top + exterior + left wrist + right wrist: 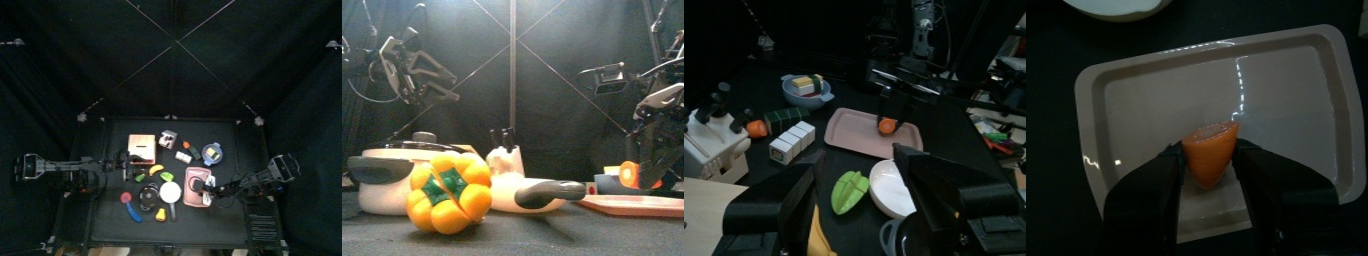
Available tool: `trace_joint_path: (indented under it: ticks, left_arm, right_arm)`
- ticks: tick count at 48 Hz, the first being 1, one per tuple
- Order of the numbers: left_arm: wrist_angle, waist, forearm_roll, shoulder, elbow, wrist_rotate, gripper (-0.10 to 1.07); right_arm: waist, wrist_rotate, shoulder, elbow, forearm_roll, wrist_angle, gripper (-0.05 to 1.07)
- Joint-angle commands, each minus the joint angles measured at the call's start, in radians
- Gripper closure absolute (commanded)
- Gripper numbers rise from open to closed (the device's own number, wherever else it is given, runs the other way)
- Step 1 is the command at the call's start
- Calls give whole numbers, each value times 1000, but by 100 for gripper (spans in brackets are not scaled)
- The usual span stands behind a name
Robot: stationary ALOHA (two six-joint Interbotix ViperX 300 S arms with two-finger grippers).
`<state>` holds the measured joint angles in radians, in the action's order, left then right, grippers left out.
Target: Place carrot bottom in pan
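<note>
Over tray [1146, 90], right end effector [1212, 172] w/ carrot [1211, 150]

Pink tray [1146, 95]: glossy smooth plastic. Carrot piece [1211, 152]: matt orange. Yellow pepper [449, 192]: shiny plastic.

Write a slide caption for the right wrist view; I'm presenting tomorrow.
Right gripper holds the orange carrot piece just above the pink tray.

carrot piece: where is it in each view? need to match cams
Top view: hidden under the right gripper over the pink tray, right of middle.
Front view: carrot piece at far right, above the tray.
Left wrist view: centre, between the other arm's jaws.
Right wrist view: centre, between its own jaws.
Shared landmark: the pink tray.
</note>
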<state>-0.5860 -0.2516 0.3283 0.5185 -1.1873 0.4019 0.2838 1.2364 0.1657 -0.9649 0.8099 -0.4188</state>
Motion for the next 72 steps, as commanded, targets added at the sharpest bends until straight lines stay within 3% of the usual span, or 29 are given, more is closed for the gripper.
trace_joint_path:
  ticks: [1,12,30,53,72]
  left_arm:
    - [-3,-2,-2,2,11,-2,6]
    - [-3,5,-5,2,11,-2,6]
    - [-3,2,-6,2,9,-2,6]
    - [-5,6,-6,2,9,-2,6]
    - [-3,6,-6,2,8,0,6]
  right_arm:
    - [-8,2,25,18,5,-5,38]
    - [-14,2,28,49,26,-11,38]
    - [-29,2,-9,183,83,-20,38]
    - [-44,2,-239,390,232,49,37]
    - [-66,2,-318,419,219,78,37]
